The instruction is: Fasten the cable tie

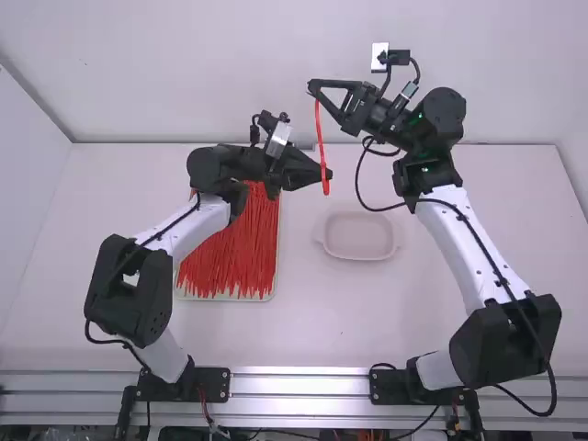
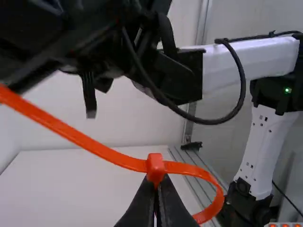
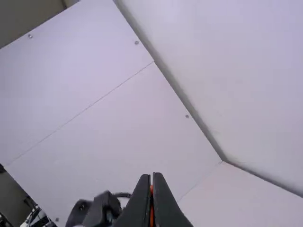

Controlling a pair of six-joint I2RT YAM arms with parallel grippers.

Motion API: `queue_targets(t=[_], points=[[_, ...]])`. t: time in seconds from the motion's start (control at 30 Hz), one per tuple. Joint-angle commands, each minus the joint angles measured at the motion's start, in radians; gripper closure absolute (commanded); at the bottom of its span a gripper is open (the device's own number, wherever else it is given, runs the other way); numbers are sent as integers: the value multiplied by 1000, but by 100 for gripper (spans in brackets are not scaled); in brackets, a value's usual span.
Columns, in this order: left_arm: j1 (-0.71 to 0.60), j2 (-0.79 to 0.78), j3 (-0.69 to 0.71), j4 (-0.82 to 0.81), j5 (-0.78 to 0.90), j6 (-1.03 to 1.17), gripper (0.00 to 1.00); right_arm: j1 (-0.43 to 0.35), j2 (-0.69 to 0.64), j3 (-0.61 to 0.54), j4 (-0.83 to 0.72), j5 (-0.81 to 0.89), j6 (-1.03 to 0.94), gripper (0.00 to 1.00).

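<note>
A red cable tie (image 1: 322,147) hangs in the air between both grippers, above the table's middle. My left gripper (image 1: 323,174) is shut on the tie's square head (image 2: 155,169), where the strap passes through and curls into a loop (image 2: 215,201). The strap (image 2: 71,135) runs on up toward my right gripper (image 1: 317,92), which is shut on the tail end; a sliver of red (image 3: 151,205) shows between its fingers (image 3: 161,198). The right arm (image 2: 246,56) crosses behind the tie in the left wrist view.
A tray (image 1: 268,296) piled with dozens of red cable ties (image 1: 234,253) lies under the left arm. A shallow white bowl (image 1: 360,236) stands right of it, below the held tie. The enclosure's white walls rise behind.
</note>
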Motion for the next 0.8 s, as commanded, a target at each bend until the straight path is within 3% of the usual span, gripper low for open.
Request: queue_targets(t=[0.0, 0.3, 0.4, 0.53, 0.77], points=[[-35, -15, -21, 1, 126, 14, 98, -7, 12, 99, 18, 91, 9, 100], [-28, -15, -21, 6, 127, 12, 98, -26, 14, 130, 18, 59, 9, 100], [-15, -15, -21, 11, 126, 15, 98, -30, 14, 129, 18, -17, 8, 63], [19, -15, -19, 13, 126, 15, 98, -50, 14, 129, 18, -92, 10, 43], [79, -15, -20, 61, 121, 7, 98, -97, 14, 129, -14, -259, 61, 36]])
